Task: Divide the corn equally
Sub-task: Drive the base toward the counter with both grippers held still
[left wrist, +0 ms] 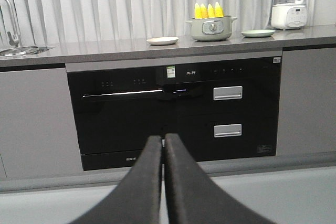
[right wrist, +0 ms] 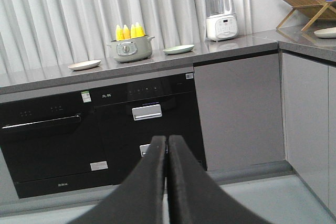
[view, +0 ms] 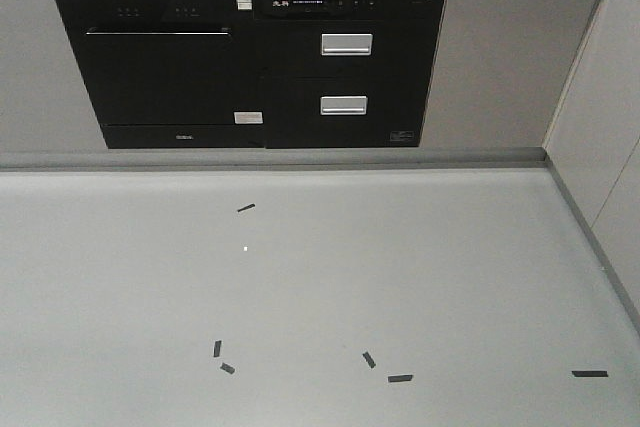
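Observation:
Several yellow corn [left wrist: 208, 10] cobs stand upright, tips up, in a grey-green pot [left wrist: 211, 29] on the grey counter; the corn [right wrist: 129, 31] and the pot [right wrist: 131, 49] show in the right wrist view too. A pale plate [left wrist: 162, 40] lies left of the pot and a green plate [left wrist: 258, 33] right of it. My left gripper [left wrist: 163, 139] is shut and empty, low in front of the black appliances, far from the counter. My right gripper [right wrist: 167, 140] is likewise shut with nothing in it. The front view shows no corn and no gripper.
Black built-in appliances [view: 250, 62] with silver handles fill the cabinet front. A white blender [left wrist: 288, 2] stands at the counter's right end, a sink tap [left wrist: 9, 19] at the left. A wooden rack [right wrist: 304, 3] sits on the right side counter. Tape marks [view: 400, 378] dot the grey floor.

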{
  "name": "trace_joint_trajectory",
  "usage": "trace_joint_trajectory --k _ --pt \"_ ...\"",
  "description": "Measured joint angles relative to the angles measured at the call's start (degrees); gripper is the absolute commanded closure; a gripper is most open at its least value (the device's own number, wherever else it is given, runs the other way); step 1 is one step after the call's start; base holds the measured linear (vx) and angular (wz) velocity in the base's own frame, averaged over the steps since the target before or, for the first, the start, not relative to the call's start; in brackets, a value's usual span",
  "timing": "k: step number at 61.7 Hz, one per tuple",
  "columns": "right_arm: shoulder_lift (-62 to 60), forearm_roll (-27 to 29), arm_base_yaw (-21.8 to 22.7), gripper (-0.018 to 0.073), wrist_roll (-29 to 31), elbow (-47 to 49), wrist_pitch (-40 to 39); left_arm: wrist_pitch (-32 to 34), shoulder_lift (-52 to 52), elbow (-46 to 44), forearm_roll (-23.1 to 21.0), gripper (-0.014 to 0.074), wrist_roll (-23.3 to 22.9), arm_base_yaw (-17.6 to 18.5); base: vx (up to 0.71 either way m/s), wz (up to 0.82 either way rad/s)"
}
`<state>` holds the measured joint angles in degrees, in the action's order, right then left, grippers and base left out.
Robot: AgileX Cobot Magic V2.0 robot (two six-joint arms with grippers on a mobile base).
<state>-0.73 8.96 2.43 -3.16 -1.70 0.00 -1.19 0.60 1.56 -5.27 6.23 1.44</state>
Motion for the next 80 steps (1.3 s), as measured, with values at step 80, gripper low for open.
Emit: trace_joint_trajectory --k 80 --pt "0.0 0.0 0.0 0.0564 0.0 0.0 0.0 0.0 0.0 0.0 0.0 0.0603 0.0 0.0 0.02 0.01"
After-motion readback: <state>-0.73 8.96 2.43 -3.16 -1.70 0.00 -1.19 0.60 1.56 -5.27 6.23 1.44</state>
